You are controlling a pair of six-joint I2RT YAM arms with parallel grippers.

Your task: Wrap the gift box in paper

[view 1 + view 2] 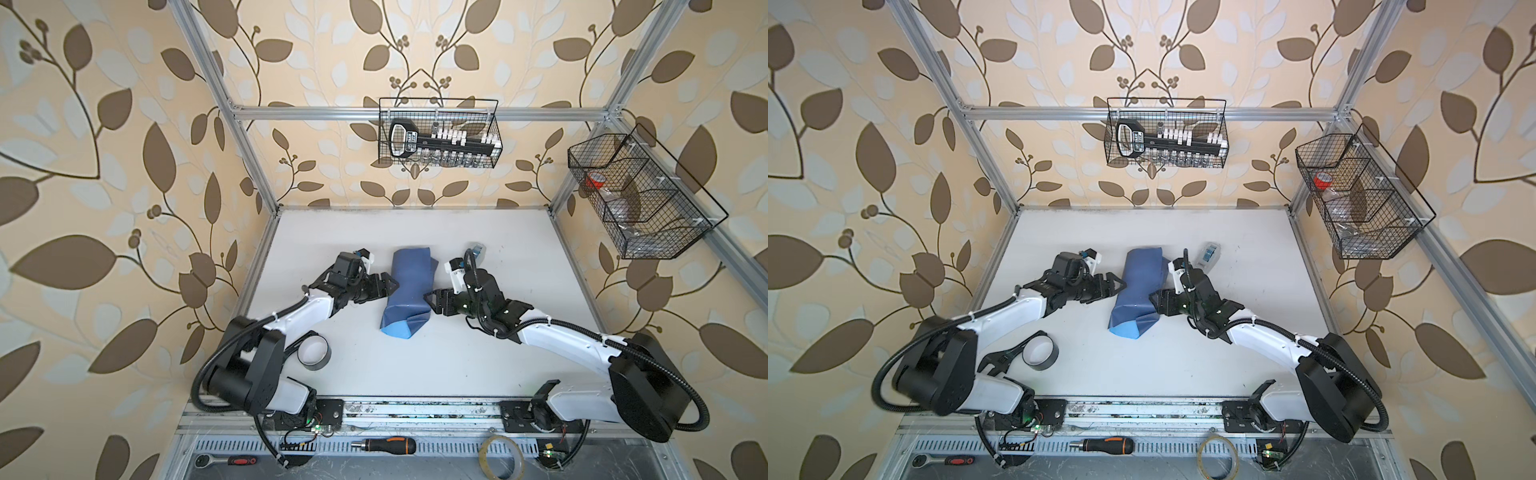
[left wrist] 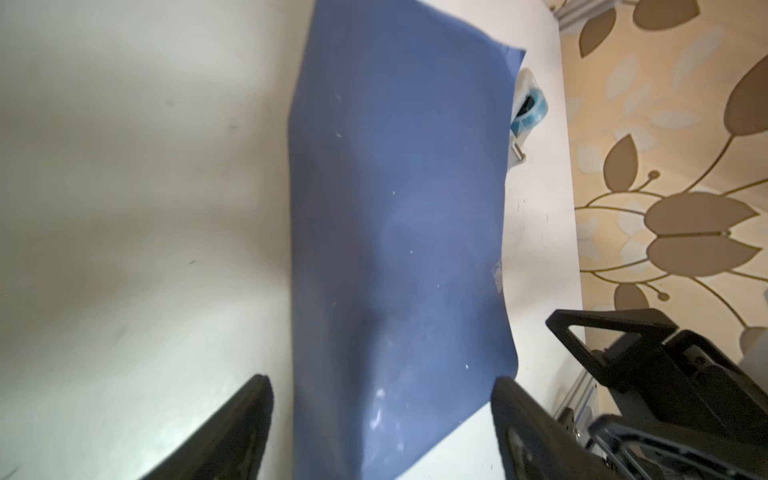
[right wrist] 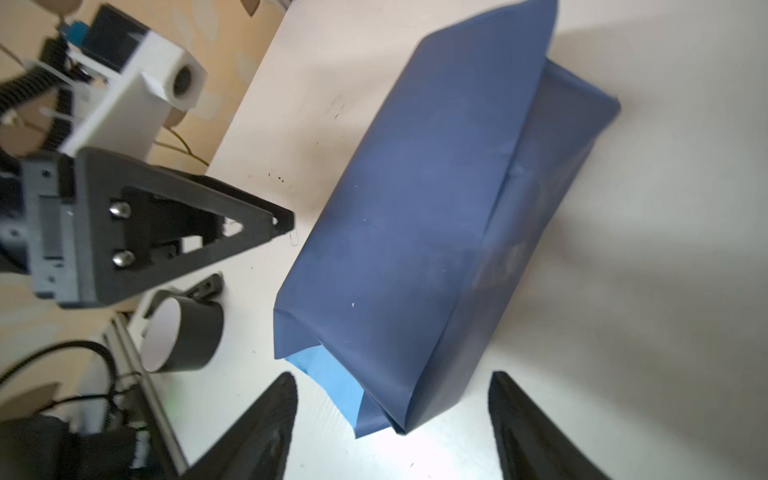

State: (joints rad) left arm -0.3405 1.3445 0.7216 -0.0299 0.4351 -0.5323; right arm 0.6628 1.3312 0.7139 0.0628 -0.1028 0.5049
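At the middle of the bench (image 1: 415, 374), between the two arms: paper (image 1: 409, 286) (image 1: 1139, 286), folded over into a long bundle, dark face out, lying front to back with a slight slant. At the near end, an open mouth with the light sky-blue face showing inside. At the far end, a loose flap sticking out to the right. Flat fold along the top, plain in the right wrist view (image 3: 415, 228). No sight of the box in any view; cannot tell whether it sits inside the bundle.

Left tool (image 1: 390, 286) (image 1: 1119, 284) just beside the bundle's left edge, about halfway along, jaws spread wide and clasping nothing. In the right wrist view its tip (image 3: 270, 224) just short of the paper, with a sliver of bench between.

Right tool (image 1: 430, 302) (image 1: 1154, 301) at the bundle's right edge, nearer the front end, jaws likewise apart and empty. Touching the paper or just off it: cannot tell from the top views.

Black tape roll (image 1: 314, 352) (image 3: 183, 332) lying flat at the front left, by the left arm, well apart from the paper. Tape dispenser (image 1: 478, 251) (image 2: 528, 108) behind the right tool, near the bundle's far end.
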